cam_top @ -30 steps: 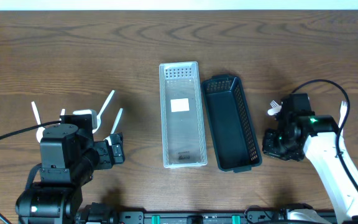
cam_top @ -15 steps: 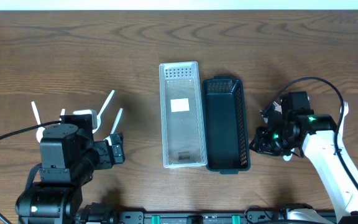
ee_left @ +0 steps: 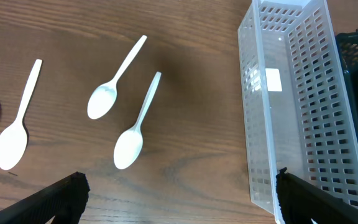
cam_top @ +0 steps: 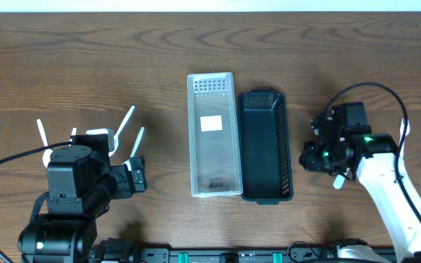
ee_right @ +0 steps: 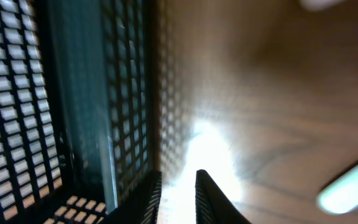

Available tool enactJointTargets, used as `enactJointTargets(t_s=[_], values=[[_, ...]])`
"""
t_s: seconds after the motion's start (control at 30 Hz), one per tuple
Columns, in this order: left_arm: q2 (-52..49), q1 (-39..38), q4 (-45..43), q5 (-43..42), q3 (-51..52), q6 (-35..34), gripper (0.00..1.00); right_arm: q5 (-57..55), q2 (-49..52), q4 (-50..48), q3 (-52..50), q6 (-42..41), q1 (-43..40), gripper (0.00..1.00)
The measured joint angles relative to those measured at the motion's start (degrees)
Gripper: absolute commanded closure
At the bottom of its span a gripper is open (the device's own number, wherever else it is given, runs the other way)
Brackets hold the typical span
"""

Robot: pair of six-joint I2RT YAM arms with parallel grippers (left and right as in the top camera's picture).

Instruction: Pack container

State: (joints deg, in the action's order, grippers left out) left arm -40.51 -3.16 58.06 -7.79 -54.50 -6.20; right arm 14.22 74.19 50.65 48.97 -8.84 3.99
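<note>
While the clear basket (cam_top: 214, 135) is sitting mid-tabletop (cam_top: 86, 58) in the overhead view, the black basket (cam_top: 265, 146) is lying flush along its right side. The right end effector (cam_top: 309, 155) is hanging just beside the black basket's outer wall, and white spoons (cam_top: 126, 120) are lying near the left arm (cam_top: 68, 183).

From the left wrist, the left end effector (ee_left: 180, 180) is gaping wide over bare wood, holding nothing, with the white spoons ahead and the clear basket at right.

From the right wrist, the right end effector's fingers (ee_right: 211, 196) are standing narrowly apart, gripping nothing, close alongside the black basket's mesh wall. A blurred white utensil (ee_right: 347, 186) is lying off to the right.
</note>
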Motion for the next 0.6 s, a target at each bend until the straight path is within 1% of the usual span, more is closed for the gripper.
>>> enactJointTargets(t_s=[0.03,0.13,0.2,0.23,0.3,0.4,0.43,0.6], values=[[0.0,0.0,0.0,0.0,0.0,0.0,0.02,-0.3,-0.8,0.2,1.1,0.7,0.0,0.93],[0.0,0.0,0.0,0.0,0.0,0.0,0.02,0.2,-5.0,1.9,4.2,3.6,1.0,0.95],[0.0,0.0,0.0,0.0,0.0,0.0,0.02,1.4,-8.0,4.2,5.2,5.3,2.9,0.98],[0.0,0.0,0.0,0.0,0.0,0.0,0.02,2.2,-9.5,5.9,5.4,5.9,4.3,0.98],[0.0,0.0,0.0,0.0,0.0,0.0,0.02,3.8,-11.9,9.1,5.4,6.6,8.0,0.98],[0.0,0.0,0.0,0.0,0.0,0.0,0.02,5.0,-13.9,11.3,5.4,6.6,13.7,0.98],[0.0,0.0,0.0,0.0,0.0,0.0,0.02,5.4,-14.8,11.9,5.4,6.3,16.8,0.99],[0.0,0.0,0.0,0.0,0.0,0.0,0.02,6.3,-16.7,13.4,5.4,2.7,26.1,0.98]])
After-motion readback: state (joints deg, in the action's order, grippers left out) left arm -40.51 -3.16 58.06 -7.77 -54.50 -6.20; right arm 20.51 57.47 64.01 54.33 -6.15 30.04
